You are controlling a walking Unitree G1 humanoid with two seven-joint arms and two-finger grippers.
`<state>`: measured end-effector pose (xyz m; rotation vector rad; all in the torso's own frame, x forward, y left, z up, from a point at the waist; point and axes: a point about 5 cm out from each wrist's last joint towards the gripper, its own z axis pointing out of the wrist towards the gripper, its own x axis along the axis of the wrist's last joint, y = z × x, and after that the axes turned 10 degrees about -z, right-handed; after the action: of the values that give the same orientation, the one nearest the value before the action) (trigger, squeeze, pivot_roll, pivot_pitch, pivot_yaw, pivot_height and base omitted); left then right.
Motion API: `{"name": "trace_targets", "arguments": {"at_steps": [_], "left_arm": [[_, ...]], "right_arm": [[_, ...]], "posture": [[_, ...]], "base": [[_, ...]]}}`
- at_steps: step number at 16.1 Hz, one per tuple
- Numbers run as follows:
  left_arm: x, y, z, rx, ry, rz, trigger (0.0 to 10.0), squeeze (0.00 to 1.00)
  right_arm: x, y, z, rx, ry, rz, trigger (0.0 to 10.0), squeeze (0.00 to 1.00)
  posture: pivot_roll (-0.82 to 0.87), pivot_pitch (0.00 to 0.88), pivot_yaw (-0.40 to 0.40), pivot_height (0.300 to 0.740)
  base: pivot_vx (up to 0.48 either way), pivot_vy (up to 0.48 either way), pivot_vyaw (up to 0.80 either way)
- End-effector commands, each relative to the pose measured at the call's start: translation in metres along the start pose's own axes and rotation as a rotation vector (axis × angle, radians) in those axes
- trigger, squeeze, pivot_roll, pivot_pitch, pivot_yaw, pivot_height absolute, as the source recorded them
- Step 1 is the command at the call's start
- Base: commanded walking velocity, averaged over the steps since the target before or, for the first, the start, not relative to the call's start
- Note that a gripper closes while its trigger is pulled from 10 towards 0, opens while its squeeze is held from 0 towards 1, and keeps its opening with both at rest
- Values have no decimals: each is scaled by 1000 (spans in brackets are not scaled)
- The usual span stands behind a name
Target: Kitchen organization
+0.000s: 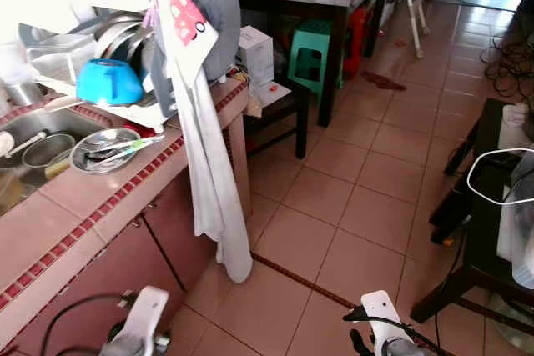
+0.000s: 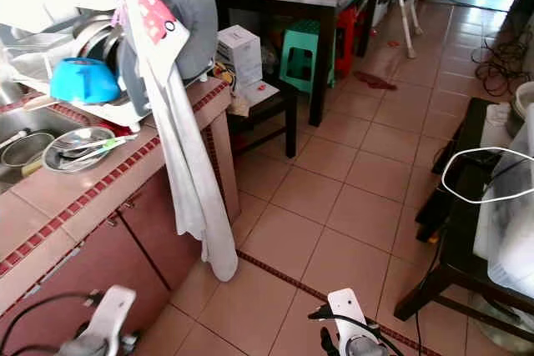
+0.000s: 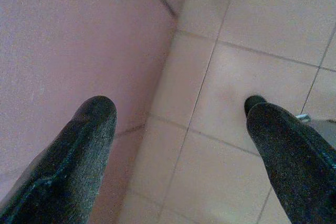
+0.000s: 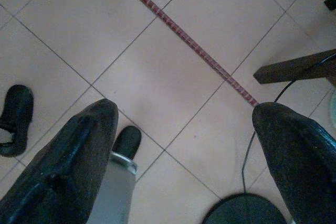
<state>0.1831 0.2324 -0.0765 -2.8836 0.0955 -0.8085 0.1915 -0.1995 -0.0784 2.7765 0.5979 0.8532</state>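
Grippers low and moving, left gripper (image 3: pixel 178 145) and right gripper (image 4: pixel 184 145) both spread wide, empty; steel plate (image 1: pixel 104 150) on counter (image 1: pixel 75 206), well ahead-left of left gripper, likely light, rigid, slick—pinch at rim.

head eyes forward-down, wrists facing floor (image 4: pixel 173 87)

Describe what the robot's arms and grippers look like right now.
Each arm ends in a white wrist housing, left arm and right arm, with silver metal below and thin black cables looping beside them. The left gripper and right gripper each have two long black fingers with a matte, slightly grainy surface and rounded tips. No markings are legible.
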Motion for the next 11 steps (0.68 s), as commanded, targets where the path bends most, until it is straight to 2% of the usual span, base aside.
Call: {"name": "trace_targets", "arguments": {"at_steps": [1,3,5,8,11], "left_arm": [[-1,-4,0,15,-1,-45,10000,0],[4,-5,0,30,45,-67,10000,0],[17,2,1,2,78,-62,10000,0],[32,12,3,-22,108,-35,10000,0],[35,15,3,-28,110,-29,10000,0]], "right_arm": [[2,-1,1,7,3,67,10000,0],[3,-5,1,17,7,136,10000,0],[20,-5,3,17,49,188,10000,0],[49,-9,6,44,116,140,10000,0],[55,-13,6,61,127,113,10000,0]], "posture": [[16,0,53,740],[24,0,48,740],[29,0,46,740],[25,0,36,740],[26,0,18,740]], "base": [[0,0,0],[0,0,0],[0,0,0],[0,0,0],[0,0,0]]}}
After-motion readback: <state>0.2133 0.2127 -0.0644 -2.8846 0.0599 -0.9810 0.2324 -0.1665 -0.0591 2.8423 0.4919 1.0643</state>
